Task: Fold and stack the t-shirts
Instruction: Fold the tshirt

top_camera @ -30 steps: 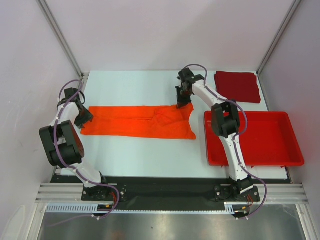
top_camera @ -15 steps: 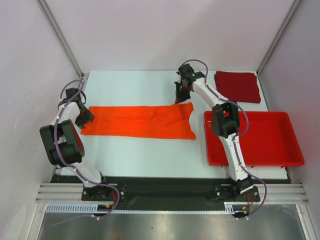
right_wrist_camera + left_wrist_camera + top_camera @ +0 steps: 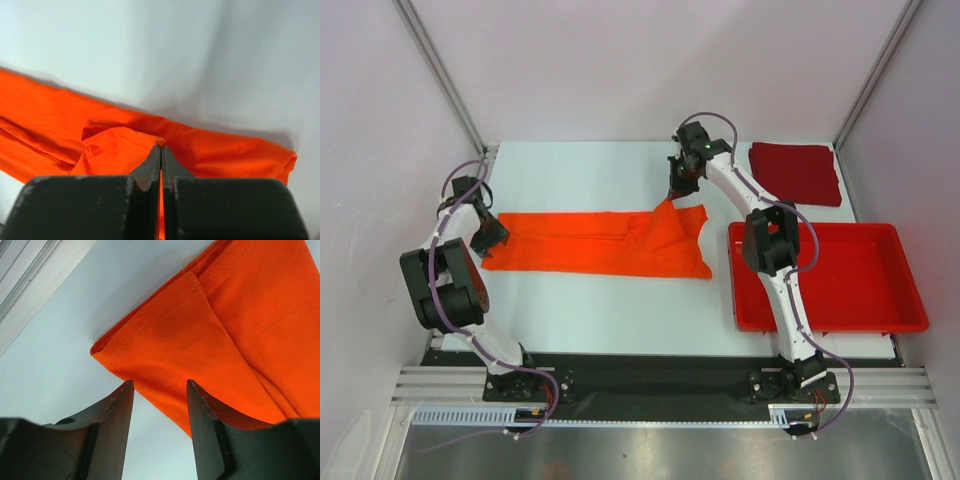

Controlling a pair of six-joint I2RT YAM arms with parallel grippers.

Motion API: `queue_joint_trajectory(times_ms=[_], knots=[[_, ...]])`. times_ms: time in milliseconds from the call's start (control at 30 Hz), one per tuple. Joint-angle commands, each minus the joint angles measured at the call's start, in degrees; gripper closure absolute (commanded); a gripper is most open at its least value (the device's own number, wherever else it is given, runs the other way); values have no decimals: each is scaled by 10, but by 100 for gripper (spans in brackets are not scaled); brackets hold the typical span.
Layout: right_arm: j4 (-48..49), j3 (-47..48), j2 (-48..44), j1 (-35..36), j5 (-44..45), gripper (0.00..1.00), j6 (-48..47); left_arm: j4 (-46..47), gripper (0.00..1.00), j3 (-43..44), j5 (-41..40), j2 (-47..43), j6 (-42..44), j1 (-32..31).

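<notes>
**STATUS: ORANGE SHIRT PINCHED AT FAR EDGE**

The orange shirt (image 3: pixel 590 243) is laid out as a long band across the table (image 3: pixel 580 170), from 9 o'clock to just past centre. One point on its far edge, toward the 3 o'clock end, is raised into a small peak.

The right gripper (image 3: pixel 678 190) is closed on that peak. In the right wrist view the jaws are seen pressed together, with only a thin orange line between them. How much cloth is caught cannot be told.

The left gripper (image 3: pixel 159 388) is held partly open at the 9 o'clock end of the shirt. A folded corner is seen beyond its fingertips (image 3: pixel 122 400). Contact with the cloth cannot be confirmed, and in the top view its tips are masked by the wrist.

The red shirt (image 3: pixel 796 172), a folded square, is found at 1 o'clock. The tray (image 3: pixel 912 322) is placed at 4 o'clock, and its left wall is partly covered by the right arm (image 3: pixel 775 250).
</notes>
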Motion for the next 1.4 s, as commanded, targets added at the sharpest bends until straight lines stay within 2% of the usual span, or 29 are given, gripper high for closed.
queue_joint_trajectory(times_ms=[0,400,533,633,667,733,833,933,967,1133,1367], knots=[[24,35,-5,-1,-19,100,-3,11,48,19,4,-3,8,-4],[26,56,15,-1,-49,99,4,9,48,17,2,-8,6,-4],[15,38,13,-5,-45,94,6,9,48,14,1,-10,6,-4],[3,31,13,-6,-40,82,4,11,48,11,2,-11,5,-4],[-10,32,14,-6,-27,74,4,11,48,10,2,-11,5,-4],[-27,37,10,-10,-11,63,3,12,48,12,2,-13,5,-6],[-60,39,-3,-16,17,53,-6,10,48,18,-10,-20,12,-18],[-82,28,-24,-9,40,51,-25,10,48,22,-17,-23,10,-35],[-82,26,-29,-4,40,47,-31,9,48,21,-15,-23,8,-38],[-70,30,-41,37,54,46,-39,9,48,20,-17,-24,2,-59],[-50,102,11,101,75,46,-46,12,48,8,-16,-29,1,-66]])
